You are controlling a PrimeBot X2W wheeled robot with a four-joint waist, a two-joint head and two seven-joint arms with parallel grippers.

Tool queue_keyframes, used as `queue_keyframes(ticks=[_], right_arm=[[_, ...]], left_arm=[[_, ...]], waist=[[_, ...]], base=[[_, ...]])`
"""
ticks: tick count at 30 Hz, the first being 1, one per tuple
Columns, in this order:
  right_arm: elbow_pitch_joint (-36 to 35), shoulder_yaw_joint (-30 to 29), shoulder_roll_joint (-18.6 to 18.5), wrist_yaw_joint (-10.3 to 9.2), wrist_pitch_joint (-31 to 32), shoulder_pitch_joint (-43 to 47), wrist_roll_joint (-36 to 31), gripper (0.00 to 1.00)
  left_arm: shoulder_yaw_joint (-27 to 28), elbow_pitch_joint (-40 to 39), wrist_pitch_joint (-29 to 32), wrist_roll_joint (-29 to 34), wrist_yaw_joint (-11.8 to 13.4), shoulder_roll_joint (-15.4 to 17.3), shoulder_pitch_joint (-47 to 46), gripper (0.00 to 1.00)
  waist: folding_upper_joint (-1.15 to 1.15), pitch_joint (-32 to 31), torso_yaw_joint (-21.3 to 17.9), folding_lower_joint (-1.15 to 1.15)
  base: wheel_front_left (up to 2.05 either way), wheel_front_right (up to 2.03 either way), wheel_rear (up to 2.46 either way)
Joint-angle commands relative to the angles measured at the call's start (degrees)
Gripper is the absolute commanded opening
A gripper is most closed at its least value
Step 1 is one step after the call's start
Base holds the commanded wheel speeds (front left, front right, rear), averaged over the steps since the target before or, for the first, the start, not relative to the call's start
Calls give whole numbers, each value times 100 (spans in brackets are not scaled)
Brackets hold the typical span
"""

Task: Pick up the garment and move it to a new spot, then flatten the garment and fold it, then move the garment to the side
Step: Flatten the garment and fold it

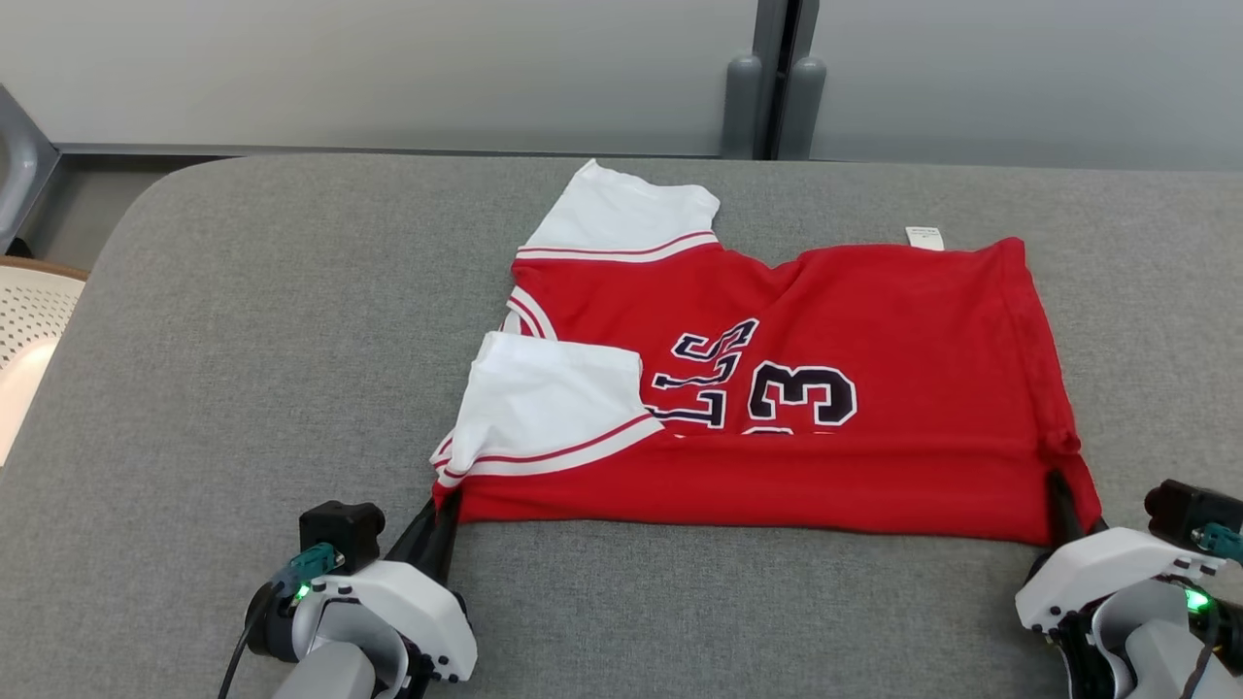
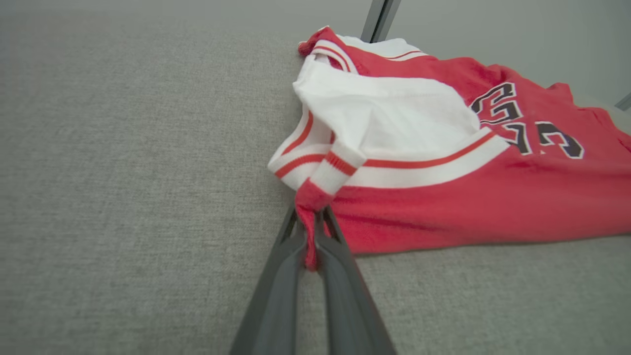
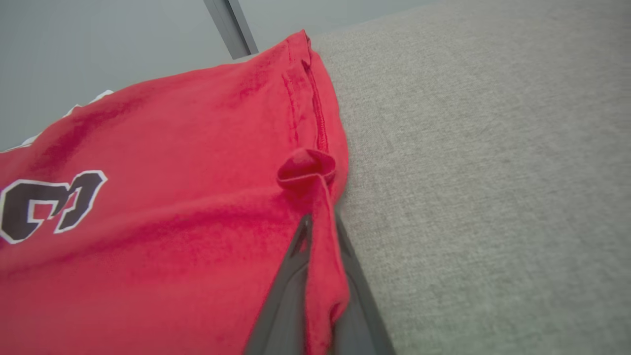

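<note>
Nearest, the left tool [image 1: 447, 503] is clamped on the jersey [image 1: 835, 476] at its near left corner, just under a white sleeve [image 1: 549, 403]. The right tool [image 1: 1058, 490] is clamped on the near right corner, with cloth bunched between its fingers. The jersey lies on the grey surface [image 1: 243, 388], centre-right, and looks doubled over along its near edge. Farther off, the second sleeve [image 1: 621, 218] and a tag [image 1: 924, 237] mark the far edge. It looks like a light, limp knit that will likely sag and drag. Corners are the sound holds, but thin pinches could slip.

Bright even light, soft shadows, wrist-view edges blurred.
</note>
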Motion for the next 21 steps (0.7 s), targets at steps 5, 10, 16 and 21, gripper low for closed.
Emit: queue_keyframes(ticks=[5,10,16,21], right_arm=[[-119,163,-212,-7,-154,404,326,0],[-422,394,-249,-8,-199,890,518,0],[-878,459,-308,-8,-60,1386,674,0],[-1112,343,-350,-8,55,1593,727,0]], left_arm=[[-49,149,30,-98,-36,113,149,0],[-111,120,11,-147,-56,201,417,0],[-258,-192,121,-242,-82,247,895,0],[-305,-481,220,-285,-60,283,1155,0]], waist=[[0,-299,-74,0],[0,-588,-166,0],[0,-789,-284,0],[0,-845,-317,0]], base=[[0,0,0],[0,0,0],[0,0,0],[0,0,0]])
